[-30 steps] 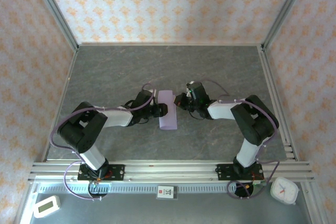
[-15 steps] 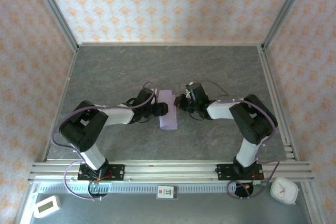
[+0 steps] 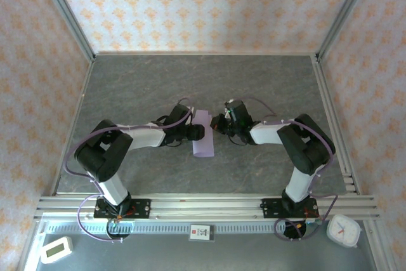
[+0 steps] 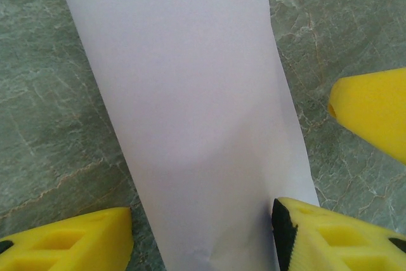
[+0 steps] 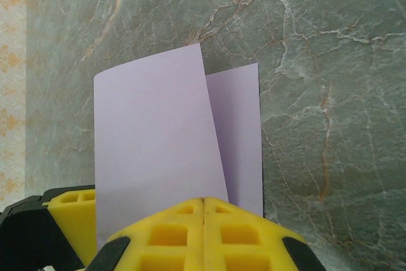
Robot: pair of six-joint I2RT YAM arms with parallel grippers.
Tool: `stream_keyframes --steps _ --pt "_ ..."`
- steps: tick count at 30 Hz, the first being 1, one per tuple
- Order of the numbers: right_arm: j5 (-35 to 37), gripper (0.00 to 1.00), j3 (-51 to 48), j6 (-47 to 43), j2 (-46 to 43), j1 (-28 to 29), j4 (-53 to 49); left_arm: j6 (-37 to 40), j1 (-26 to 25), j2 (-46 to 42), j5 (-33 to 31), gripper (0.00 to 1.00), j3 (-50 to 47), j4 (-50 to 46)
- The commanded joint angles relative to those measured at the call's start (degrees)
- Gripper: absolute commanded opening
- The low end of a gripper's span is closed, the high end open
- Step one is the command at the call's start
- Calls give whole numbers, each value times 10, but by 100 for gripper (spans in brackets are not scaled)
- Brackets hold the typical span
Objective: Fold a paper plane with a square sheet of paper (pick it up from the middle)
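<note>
Lilac paper (image 5: 158, 138) is flanked by the clenched right claw (image 5: 204, 214) and straddled by the released left claw (image 4: 200, 220). It could be skewed by dragging.

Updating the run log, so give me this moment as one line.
paper: folded strip on table | left gripper: open, straddling paper | right gripper: shut at paper's edge

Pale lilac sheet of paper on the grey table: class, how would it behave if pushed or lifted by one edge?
Probably floppy: the pale lilac sheet of paper lets its upper flap lift off the lower layer. Likely light, so a push may slide it across the grey marbled table.
</note>
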Motion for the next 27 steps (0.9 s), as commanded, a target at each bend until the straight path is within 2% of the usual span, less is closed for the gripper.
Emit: stream_keyframes --steps 1,13,14,17,18,27 --pt "8 0 2 -10 10 4 -5 20 -21 43 32 61 23 38" --pt "-9 0 -12 -2 18 5 12 15 -30 55 32 62 40 38" --pt "-6 3 -15 -2 16 4 13 15 -30 53 30 62 39 37" --pt "-2 26 -19 -1 11 4 13 10 -30 42 22 62 29 44" --pt "-2 29 -19 -1 10 3 13 9 -29 35 21 63 24 50" --pt "-26 34 -20 14 6 -4 34 6 -25 -1 19 65 8 62"
